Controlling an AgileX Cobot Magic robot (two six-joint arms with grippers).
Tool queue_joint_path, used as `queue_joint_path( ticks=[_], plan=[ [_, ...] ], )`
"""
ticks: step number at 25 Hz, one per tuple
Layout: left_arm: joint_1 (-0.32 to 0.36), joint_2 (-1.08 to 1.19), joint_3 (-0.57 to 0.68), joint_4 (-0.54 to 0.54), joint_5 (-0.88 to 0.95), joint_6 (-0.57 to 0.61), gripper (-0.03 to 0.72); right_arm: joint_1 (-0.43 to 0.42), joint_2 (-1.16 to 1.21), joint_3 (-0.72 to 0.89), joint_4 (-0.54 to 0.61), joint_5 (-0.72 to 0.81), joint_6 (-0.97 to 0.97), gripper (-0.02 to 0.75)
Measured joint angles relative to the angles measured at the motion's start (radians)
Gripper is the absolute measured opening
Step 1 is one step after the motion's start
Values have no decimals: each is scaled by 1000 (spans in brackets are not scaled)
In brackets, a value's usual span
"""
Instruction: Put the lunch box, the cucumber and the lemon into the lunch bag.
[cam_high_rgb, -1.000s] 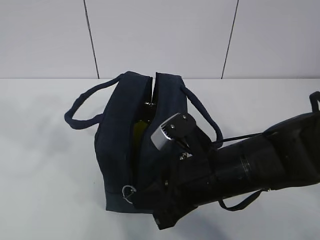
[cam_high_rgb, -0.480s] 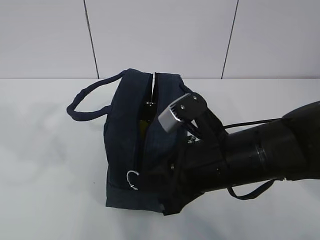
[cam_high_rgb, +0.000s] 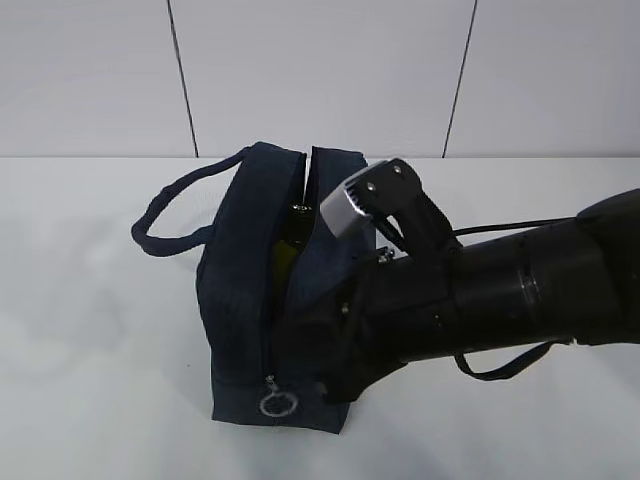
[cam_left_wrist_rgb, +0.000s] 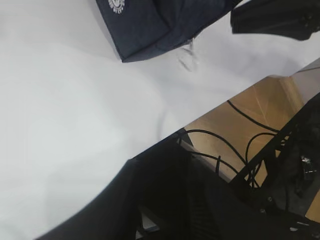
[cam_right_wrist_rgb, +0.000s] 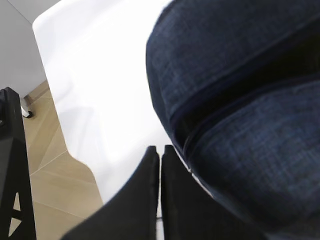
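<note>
Navy lunch bag upright on white table, right gripper — fingers pressed together, holding nothing — just beside its near end, left gripper unseen, zipper ring hanging low

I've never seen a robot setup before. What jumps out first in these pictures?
A dark navy lunch bag stands mid-table, its top gaping open with something greenish showing inside and a metal ring pull hanging at its near end. A bulky black robot arm reaches in from the right, in front of the bag's near end. In the right wrist view, the right gripper is shut beside the fabric.
</note>
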Motion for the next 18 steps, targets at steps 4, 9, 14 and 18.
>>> queue_joint_path(
  ticks=[4, 9, 14, 18],
  plan=[
    [0, 0, 8, 0, 0, 0, 235, 0, 0, -6, -1, -26, 0, -13],
    [0, 0, 8, 0, -4, 0, 238, 0, 0, -6, -4, -40, 63, -13],
    [0, 0, 8, -4, -7, 0, 239, 0, 0, -6, -57, -52, 167, 48],
    [0, 0, 8, -5, -7, 0, 239, 0, 0, -6, -150, 0, 219, 314]
  ],
)
